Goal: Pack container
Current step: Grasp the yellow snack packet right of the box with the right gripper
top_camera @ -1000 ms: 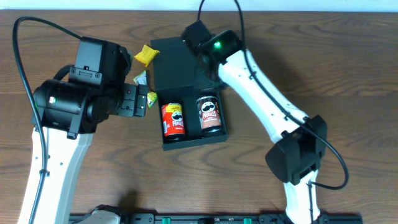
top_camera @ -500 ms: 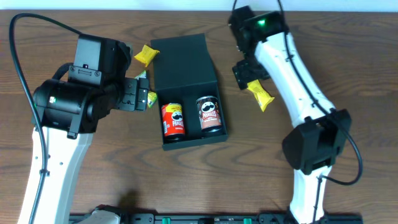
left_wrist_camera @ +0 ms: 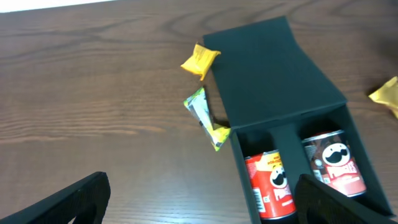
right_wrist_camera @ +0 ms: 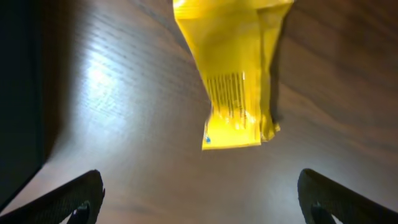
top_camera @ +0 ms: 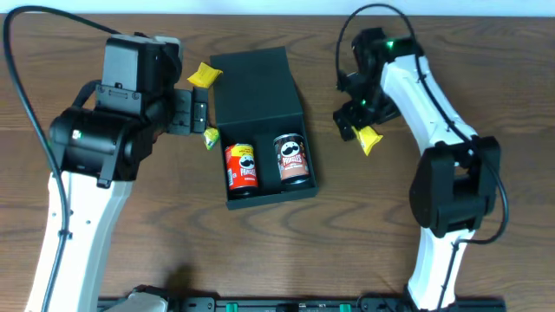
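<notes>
The container [top_camera: 257,84] is a dark teal box lying with its flap lid open flat. Its open compartment holds a red can [top_camera: 242,166] and a brown can [top_camera: 292,159] side by side. My left gripper [top_camera: 201,110] hovers open just left of the box, above a green-yellow packet [left_wrist_camera: 205,118]. In the left wrist view the container [left_wrist_camera: 280,81] lies ahead to the right, and the left gripper [left_wrist_camera: 199,208] holds nothing. My right gripper [top_camera: 354,117] is open right of the box, over a yellow packet [right_wrist_camera: 233,68] lying on the table. The right gripper [right_wrist_camera: 202,199] is empty.
Another yellow packet [top_camera: 205,75] lies at the lid's upper left corner. The dark box wall [right_wrist_camera: 18,93] fills the left edge of the right wrist view. The wooden table [top_camera: 130,260] stretches to the front and sides.
My right arm swung from above the box lid to the right, opened, and the yellow packet now lies on the table. The left arm rose slightly toward the back.
</notes>
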`<state>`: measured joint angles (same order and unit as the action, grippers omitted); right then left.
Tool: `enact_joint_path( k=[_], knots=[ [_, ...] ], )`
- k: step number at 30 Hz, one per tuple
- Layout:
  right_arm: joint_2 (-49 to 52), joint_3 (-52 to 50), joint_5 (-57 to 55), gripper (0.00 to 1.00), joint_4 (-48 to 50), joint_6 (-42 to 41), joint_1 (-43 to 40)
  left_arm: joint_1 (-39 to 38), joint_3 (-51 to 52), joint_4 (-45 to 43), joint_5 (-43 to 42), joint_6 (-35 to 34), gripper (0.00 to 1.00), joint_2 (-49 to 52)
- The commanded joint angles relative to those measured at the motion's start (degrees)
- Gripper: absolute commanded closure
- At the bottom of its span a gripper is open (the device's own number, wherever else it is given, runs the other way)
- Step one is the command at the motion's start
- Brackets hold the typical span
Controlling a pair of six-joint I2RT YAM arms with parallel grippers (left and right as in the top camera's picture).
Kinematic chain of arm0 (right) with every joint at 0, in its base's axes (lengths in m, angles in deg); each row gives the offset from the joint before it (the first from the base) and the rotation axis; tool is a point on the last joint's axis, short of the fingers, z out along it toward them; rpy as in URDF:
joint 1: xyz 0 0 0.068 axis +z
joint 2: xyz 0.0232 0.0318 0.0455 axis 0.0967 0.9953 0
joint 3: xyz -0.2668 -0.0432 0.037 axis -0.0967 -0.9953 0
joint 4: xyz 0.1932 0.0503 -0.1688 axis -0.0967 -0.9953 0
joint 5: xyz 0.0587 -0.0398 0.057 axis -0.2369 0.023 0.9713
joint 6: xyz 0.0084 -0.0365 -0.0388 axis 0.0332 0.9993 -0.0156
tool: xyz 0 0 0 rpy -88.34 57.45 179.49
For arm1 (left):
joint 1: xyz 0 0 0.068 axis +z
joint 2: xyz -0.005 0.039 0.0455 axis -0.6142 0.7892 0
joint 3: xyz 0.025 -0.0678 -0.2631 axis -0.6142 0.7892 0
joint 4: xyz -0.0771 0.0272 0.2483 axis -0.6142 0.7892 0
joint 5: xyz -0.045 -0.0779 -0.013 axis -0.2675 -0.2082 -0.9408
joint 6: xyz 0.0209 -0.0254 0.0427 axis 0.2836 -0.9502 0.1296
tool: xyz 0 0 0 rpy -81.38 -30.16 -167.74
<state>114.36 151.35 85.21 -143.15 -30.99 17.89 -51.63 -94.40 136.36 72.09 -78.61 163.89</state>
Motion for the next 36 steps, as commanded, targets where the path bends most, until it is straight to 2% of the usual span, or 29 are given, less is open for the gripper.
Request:
enact_joint_path(
  k=[1, 10, 12, 14, 17, 20, 26, 32, 36],
  knots=[
    [-0.26, -2.86, -0.46, 0.01, 3.17, 4.98, 0.52, -0.17, 0.28, -0.11, 2.01, -0.7, 0.05, 1.86],
    [-0.24, -9.66, -3.76, 0.01, 16.04, 4.48, 0.37, -0.17, 0.28, 0.13, 1.99, -0.68, 0.04, 5.33],
    [-0.24, -10.08, -4.59, 0.04, 17.27, 4.44, 0.33, -0.17, 0.28, 0.07, 2.01, -0.68, 0.05, 5.33],
    [-0.24, -10.12, -4.98, 0.09, 18.1, 4.44, 0.26, -0.17, 0.28, 0.02, 1.99, -0.7, 0.05, 5.33],
    [-0.24, -10.14, -4.98, 0.31, 18.6, 4.42, 0.04, -0.17, 0.28, -0.02, 1.99, -0.9, 0.05, 5.33],
    [-0.24, -10.19, -4.98, 0.46, 18.58, 4.42, -0.09, -0.17, 0.28, -0.37, 1.99, -1.09, 0.04, 5.33],
    [-0.24, -11.15, -4.96, 0.5, 18.58, 4.44, -0.17, -0.17, 0.28, -0.57, 1.99, -2.19, 0.05, 5.33],
    [-0.24, -11.63, -4.96, 0.68, 18.36, 3.65, -0.15, -0.17, 0.28, -0.57, 1.81, -2.84, 0.05, 5.33],
    [-0.24, -11.63, -4.96, 0.72, 18.34, 2.95, -0.15, -0.17, 0.28, -0.5, 1.77, -3.72, 0.04, 5.33]
  ],
)
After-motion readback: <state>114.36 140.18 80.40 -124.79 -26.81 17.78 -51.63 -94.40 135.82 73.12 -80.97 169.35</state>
